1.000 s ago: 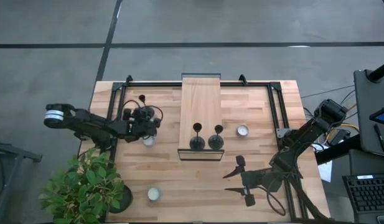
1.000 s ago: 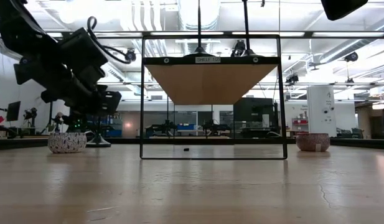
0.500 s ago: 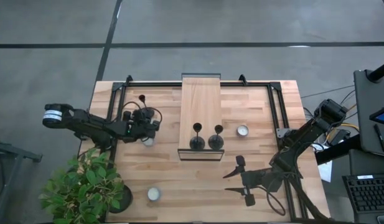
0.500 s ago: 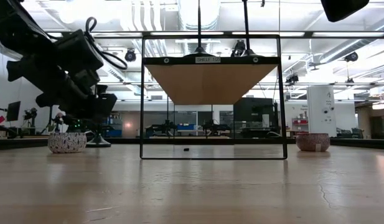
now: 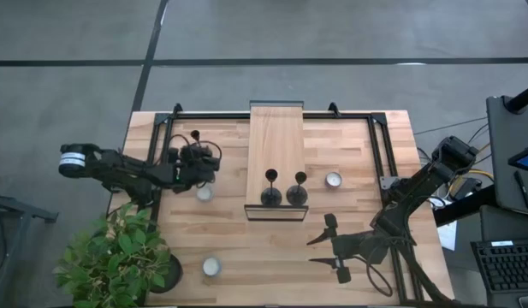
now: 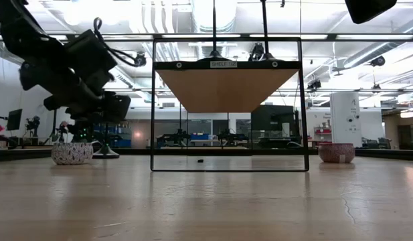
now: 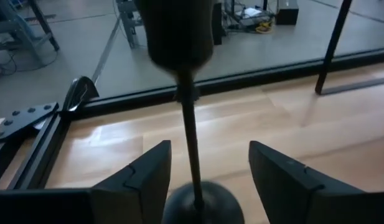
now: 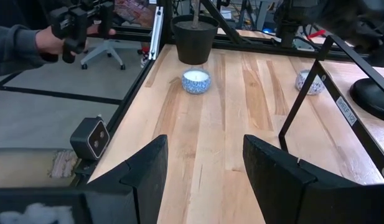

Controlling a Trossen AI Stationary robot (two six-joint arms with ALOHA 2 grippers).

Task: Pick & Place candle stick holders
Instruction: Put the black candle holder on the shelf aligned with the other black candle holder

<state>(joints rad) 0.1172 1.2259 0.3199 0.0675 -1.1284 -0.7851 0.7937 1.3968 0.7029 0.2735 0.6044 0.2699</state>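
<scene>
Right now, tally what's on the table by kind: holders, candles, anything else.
Candle stick holders: 3 — two on the shelf, one between the left gripper's open fingers
Candle cups: 3
Raised wooden shelf: 1
Potted plant: 1
Total: 8

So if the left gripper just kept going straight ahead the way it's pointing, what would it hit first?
The candle stick holder standing upright between the open left gripper's fingers: its stem is right ahead.

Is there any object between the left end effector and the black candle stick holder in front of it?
Nothing visible. The left end effector is open, its fingers on either side of the matt black candle stick holder's thin stem, above its round base.
</scene>
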